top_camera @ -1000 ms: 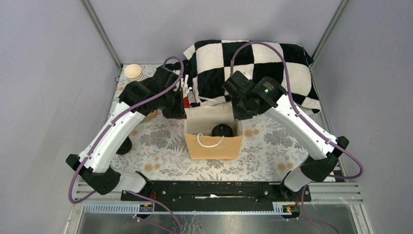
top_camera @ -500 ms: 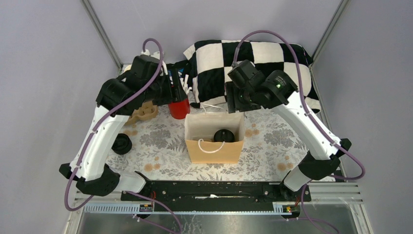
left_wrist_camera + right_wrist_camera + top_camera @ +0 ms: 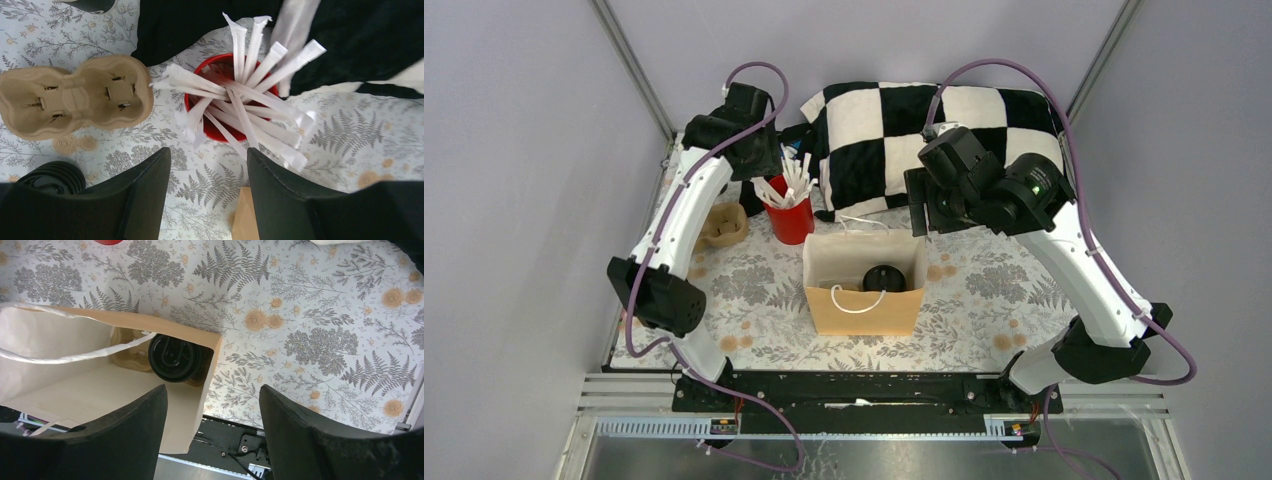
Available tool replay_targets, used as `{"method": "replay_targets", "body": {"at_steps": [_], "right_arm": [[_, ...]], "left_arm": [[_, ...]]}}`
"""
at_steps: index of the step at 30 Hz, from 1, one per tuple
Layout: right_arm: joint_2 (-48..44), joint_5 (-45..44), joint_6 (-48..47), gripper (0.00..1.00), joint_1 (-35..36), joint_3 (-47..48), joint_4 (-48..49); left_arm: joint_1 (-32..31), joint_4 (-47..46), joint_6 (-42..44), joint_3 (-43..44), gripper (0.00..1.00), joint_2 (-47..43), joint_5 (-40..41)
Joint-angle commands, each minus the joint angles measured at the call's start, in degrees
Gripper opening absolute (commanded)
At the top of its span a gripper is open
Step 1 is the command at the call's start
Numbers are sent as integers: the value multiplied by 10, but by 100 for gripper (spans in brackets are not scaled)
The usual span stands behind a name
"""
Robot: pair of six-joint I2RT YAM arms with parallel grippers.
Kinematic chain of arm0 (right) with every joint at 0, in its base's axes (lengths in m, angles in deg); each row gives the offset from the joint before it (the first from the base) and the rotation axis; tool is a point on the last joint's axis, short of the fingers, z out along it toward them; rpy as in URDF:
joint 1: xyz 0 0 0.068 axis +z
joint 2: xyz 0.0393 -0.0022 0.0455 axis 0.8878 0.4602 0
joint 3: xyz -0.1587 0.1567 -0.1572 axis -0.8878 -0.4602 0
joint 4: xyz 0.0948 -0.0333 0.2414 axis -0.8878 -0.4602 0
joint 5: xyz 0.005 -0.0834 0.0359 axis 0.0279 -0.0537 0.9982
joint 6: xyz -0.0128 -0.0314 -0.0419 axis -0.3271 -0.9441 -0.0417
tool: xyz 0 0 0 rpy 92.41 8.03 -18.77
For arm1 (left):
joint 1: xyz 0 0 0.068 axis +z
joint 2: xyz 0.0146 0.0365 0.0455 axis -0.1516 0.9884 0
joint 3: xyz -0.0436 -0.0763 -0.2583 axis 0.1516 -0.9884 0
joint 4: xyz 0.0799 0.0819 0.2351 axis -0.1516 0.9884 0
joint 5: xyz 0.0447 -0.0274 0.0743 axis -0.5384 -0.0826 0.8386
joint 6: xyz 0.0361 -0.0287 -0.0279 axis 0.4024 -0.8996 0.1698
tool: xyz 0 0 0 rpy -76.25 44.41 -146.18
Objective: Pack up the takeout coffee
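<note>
The takeout coffee (image 3: 884, 277) stands inside the brown paper bag (image 3: 862, 305) at the table's middle. Its black lid (image 3: 175, 358) shows against the bag's right wall in the right wrist view. My left gripper (image 3: 757, 158) hangs open at the far left, above and behind the red cup, with nothing between its fingers (image 3: 207, 152). My right gripper (image 3: 922, 205) is open too, raised just behind the bag's back right corner, and holds nothing (image 3: 212, 390). Neither gripper touches the bag.
A red cup of white sticks (image 3: 791, 215) stands left of the bag's back edge. A cardboard cup carrier (image 3: 75, 95) and a stack of black lids (image 3: 50, 177) lie further left. A black-and-white checkered cloth (image 3: 944, 140) fills the back.
Both grippers opened and drew away from the bag's top. The left arm swung back to the far left, uncovering the red cup. The right arm lifted back and rightward.
</note>
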Motion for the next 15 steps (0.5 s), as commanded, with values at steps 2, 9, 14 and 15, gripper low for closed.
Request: {"method": "replay_targets", "body": {"at_steps": [2, 9, 14, 15], "right_arm": [[-29, -29, -18, 74, -3, -5, -13], [-36, -39, -28, 74, -3, -4, -16], [-31, -36, -41, 74, -2, 1, -9], [-30, -35, -43, 73, -2, 3, -9]], "left_arm": [[13, -36, 29, 33, 48, 30, 29], [13, -40, 23, 11, 27, 30, 30], [13, -50, 31, -18, 18, 18, 42], [13, -50, 32, -15, 16, 18, 40]]}}
